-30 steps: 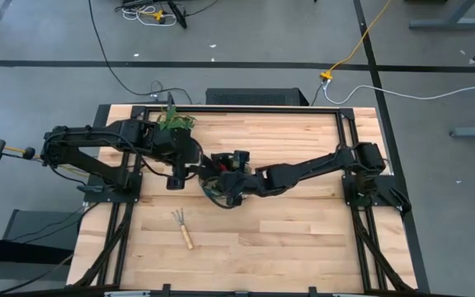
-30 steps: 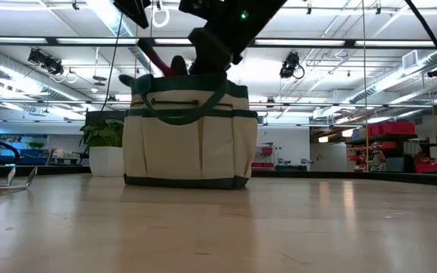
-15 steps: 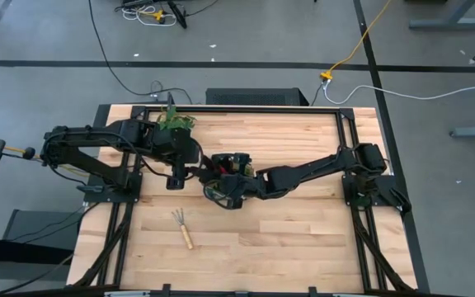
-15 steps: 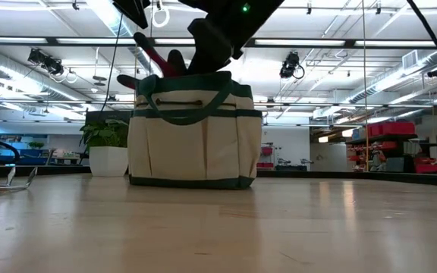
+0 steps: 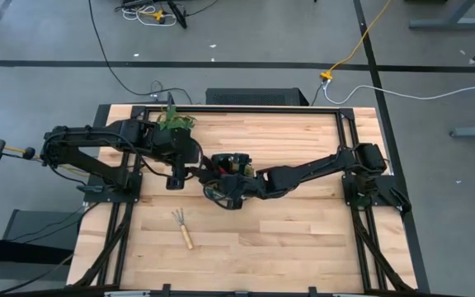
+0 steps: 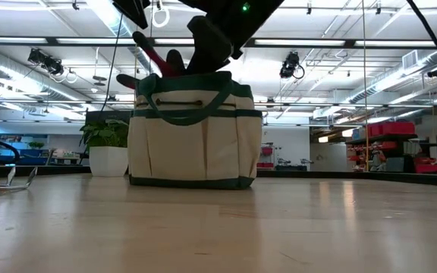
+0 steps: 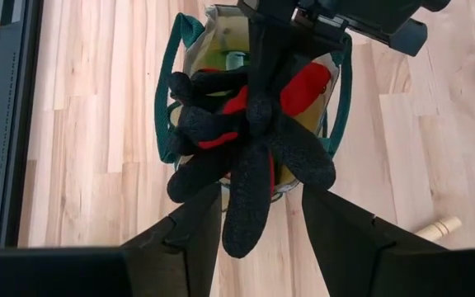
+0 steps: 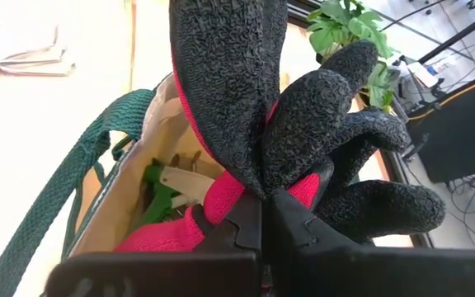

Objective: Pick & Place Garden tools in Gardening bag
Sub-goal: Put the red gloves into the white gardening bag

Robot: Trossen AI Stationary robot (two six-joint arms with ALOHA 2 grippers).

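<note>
The gardening bag (image 5: 221, 177) mouth is blocked from above by the right tool (image 8: 262, 216), pinched tight on the gloves (image 7: 250, 140) over it. The left tool (image 7: 258, 231) crowds the bag's left side. The worktop (image 5: 303, 239) in front of the bag is free apart from the hand rake (image 5: 183, 228).

Pale wooden counter (image 5: 303, 231) carries three things: the cream gardening bag (image 6: 194, 136) stands upright mid-counter, a wooden-handled hand rake (image 5: 183, 228) lies well apart nearer the front, and a potted plant (image 5: 175, 121) sits at the back edge.
</note>
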